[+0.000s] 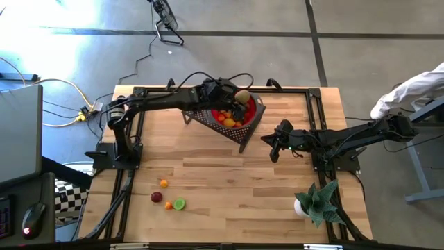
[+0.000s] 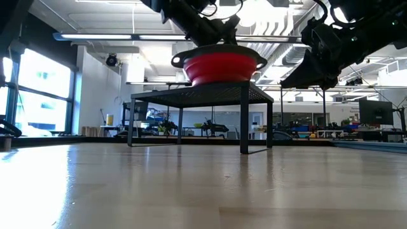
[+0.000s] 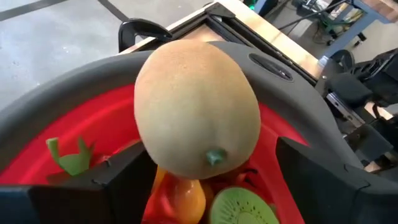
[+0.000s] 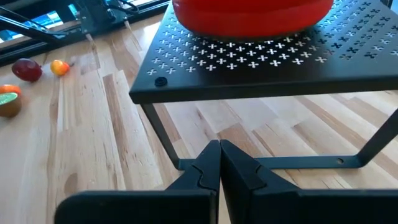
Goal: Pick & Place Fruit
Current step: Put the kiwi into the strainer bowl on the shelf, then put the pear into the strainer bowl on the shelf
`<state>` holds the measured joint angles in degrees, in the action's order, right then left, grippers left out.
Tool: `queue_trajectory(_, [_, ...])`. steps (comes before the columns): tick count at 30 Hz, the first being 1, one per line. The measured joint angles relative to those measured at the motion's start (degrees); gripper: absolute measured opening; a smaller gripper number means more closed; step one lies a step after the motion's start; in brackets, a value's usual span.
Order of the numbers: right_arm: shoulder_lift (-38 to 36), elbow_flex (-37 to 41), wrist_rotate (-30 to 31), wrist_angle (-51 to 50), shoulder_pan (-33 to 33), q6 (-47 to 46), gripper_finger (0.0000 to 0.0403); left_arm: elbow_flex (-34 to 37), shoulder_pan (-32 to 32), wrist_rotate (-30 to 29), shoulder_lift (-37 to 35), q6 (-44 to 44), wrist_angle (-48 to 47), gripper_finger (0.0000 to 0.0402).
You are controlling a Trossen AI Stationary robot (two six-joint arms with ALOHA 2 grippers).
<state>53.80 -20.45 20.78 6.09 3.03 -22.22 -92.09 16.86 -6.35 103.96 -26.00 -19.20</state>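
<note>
Over on the left of the surface (image 1: 208,173) you've got four little fruits waiting near the front edge: an orange one (image 1: 164,183), a dark red one (image 1: 157,197), a tiny orange piece (image 1: 168,205) and a green half (image 1: 180,203), all close together and well apart from the bowl. Moving right, your left arm reaches across the far side, and the left hand (image 1: 236,97) hangs right over the red bowl (image 1: 255,114), which sits raised on a black perforated stand (image 4: 249,68). Its fingers are spread apart, and the tan melon (image 3: 196,115) sits between them just above the pile, so this looks like the drop; whether it's fully let go I can't tell. Below it you can see an orange fruit (image 3: 186,196) and a kiwi half (image 3: 242,208) already inside. Further right, your right hand (image 1: 275,147) waits low beside the stand, fingers pressed together, holding nothing.
</note>
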Motion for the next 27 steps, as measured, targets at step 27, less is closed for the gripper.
queue_trajectory(27, [0.0,0.0,0.1,0.0,0.0,0.0,0.0002,0.0,0.0,12.9,-8.4,9.6,-2.1,0.0314])
